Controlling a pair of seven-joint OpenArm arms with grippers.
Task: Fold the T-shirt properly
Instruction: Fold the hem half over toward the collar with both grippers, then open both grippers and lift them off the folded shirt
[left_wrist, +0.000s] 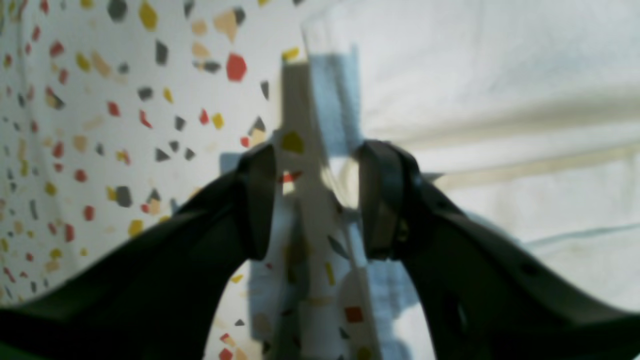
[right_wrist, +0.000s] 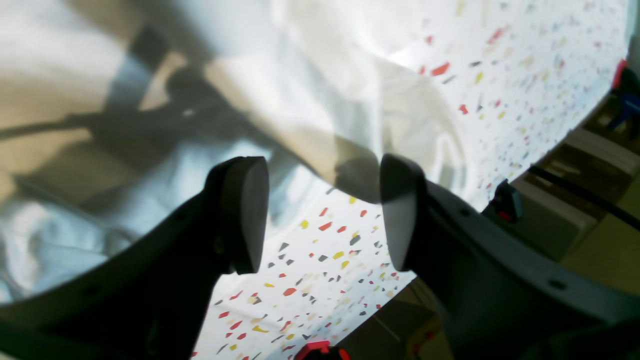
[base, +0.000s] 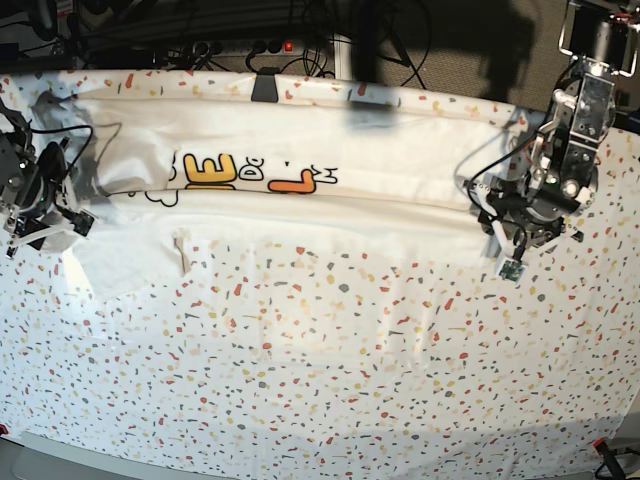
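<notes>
Both claws, left claw (left_wrist: 315, 200) and right claw (right_wrist: 322, 215), gape empty beside the T-shirt (base: 300, 215), one lengthwise fold apparently laid; regrasping likely comes next.

A speckled tablecloth (base: 330, 380) is spread over the table; dark cables (base: 300, 25) are bunched along the far, dimly lit edge.

Right gripper (right_wrist: 320, 212) jaws apart above T-shirt (right_wrist: 280, 90), tablecloth (right_wrist: 320, 260).
</notes>
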